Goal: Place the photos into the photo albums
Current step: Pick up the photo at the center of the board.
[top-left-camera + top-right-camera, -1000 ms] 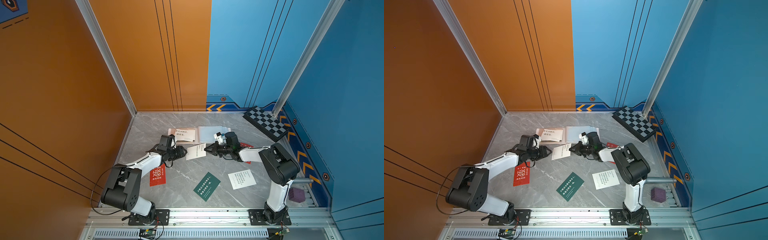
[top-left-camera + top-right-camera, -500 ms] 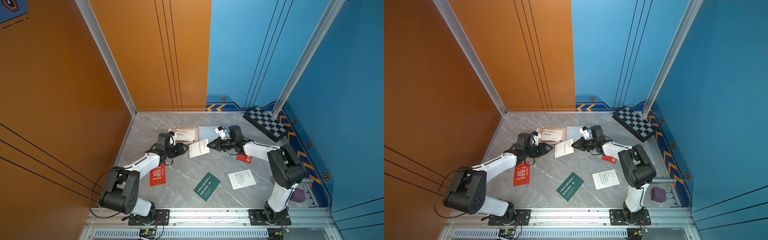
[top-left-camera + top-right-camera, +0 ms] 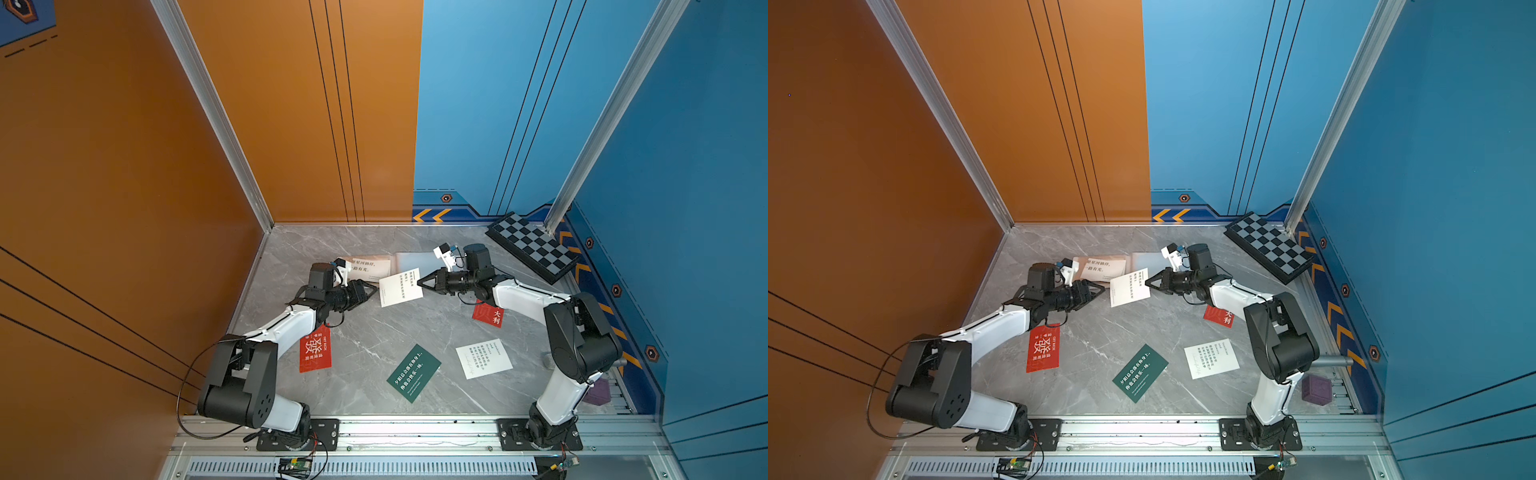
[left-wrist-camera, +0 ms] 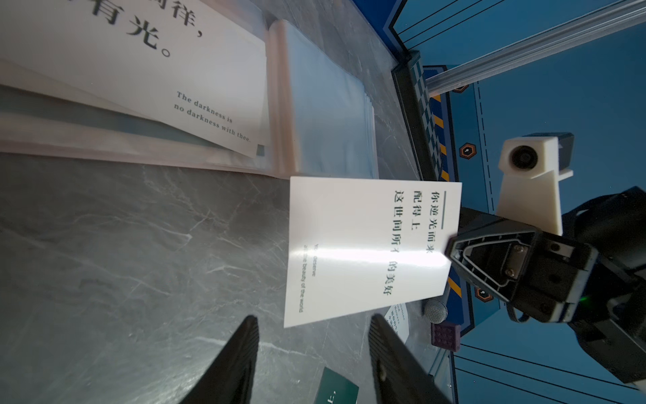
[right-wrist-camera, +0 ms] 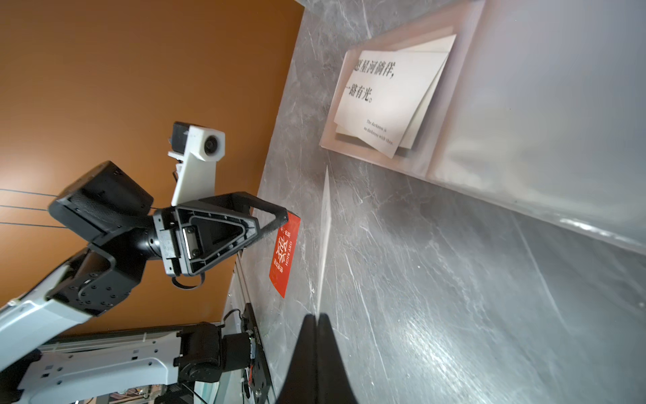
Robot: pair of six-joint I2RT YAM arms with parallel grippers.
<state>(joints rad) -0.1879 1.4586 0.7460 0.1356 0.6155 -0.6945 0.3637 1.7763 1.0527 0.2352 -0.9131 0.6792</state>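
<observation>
Tabletop [image 3: 374,332]: grey marble, filled the lower half of both top views. Album [image 3: 415,262] lay open at the tabletop's upper centre, with a bluish sleeve page on the right side. The sleeved card [image 3: 368,268] was already in the left page. The right wrist view hinted at a second card behind it, but I couldn't confirm that. Board [image 3: 532,247] sat at the tabletop's upper right, not involved.

Loose on the tabletop:
- left red card [image 3: 316,348], lower left, beside the left arm
- right red card [image 3: 489,316], partly under the right arm
- green card [image 3: 413,373], bottom centre
- loose white card [image 3: 483,358], just right of the green card

By my count that left four to load, plus the one in hand.

Step in hand, my read: get the held card [image 3: 401,286] into a sleeve. It sat mid-frame just below the album's spine, and it looked clear of the tabletop in the left wrist view.

To do it well:
- Square the leading edge to the sleeve mouth and come in shallow.
- Use the other arm to pin or lift the film, so the card doesn't snag or shove the album.
- Go slow, since the grip was right at the card's edge and it could pivot.

Right end effector [image 3: 419,282]: jaws fully closed, pinching the held card at one edge. Left end effector [image 3: 371,292]: about half open and empty. Its tips were just beside the card's opposite edge, with no contact visible.
</observation>
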